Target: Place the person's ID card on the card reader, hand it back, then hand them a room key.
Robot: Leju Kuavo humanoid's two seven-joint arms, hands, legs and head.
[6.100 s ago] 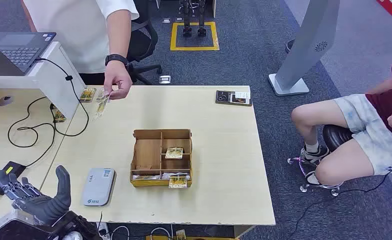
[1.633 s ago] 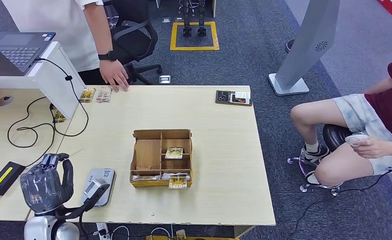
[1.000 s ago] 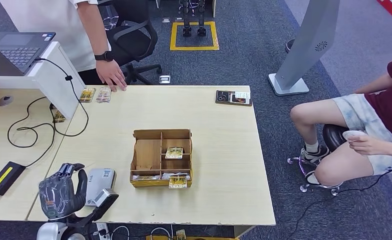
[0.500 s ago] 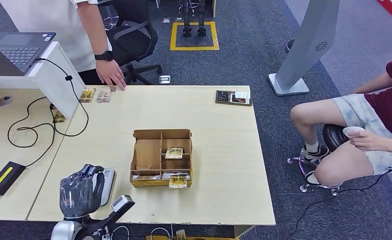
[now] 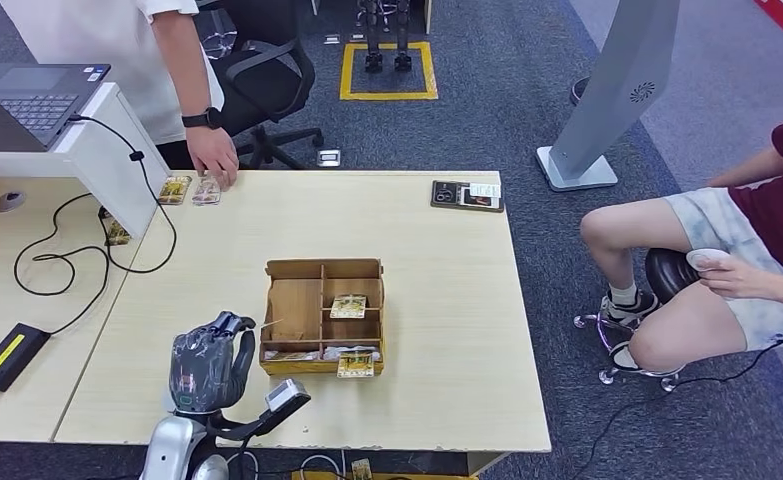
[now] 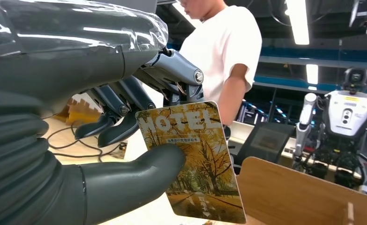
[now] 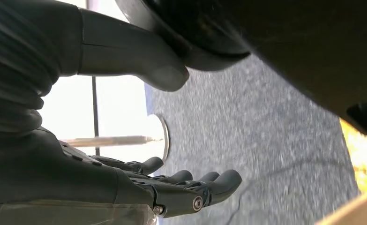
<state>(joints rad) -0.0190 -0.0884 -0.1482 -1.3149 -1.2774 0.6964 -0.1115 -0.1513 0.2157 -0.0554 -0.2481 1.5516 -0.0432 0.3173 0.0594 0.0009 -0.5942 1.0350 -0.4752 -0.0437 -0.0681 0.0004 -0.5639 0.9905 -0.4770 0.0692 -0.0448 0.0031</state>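
Note:
My left hand (image 5: 207, 365) is raised over the table's front edge, just left of the wooden box (image 5: 294, 310). It pinches a card (image 6: 198, 159) between thumb and fingers; the card shows yellow autumn trees and the word MOTEL. In the head view that card appears as a thin edge (image 5: 269, 324) pointing toward the box. The hand and forearm cover the spot where the grey card reader lay. My right hand (image 7: 172, 187) hangs over the floor with its fingers stretched out and nothing in it.
The box holds several similar cards (image 5: 347, 305). A standing person's hand (image 5: 214, 160) rests at the far edge beside two cards (image 5: 191, 189). A black device (image 5: 465, 194) lies far right. A laptop (image 5: 27, 95) and cables are at left. A seated person (image 5: 737, 260) is on the right.
My left hand has travelled right along the table front, from beside the card reader to the box's left side, covering the reader. The standing person's hand shifted slightly toward the two cards.

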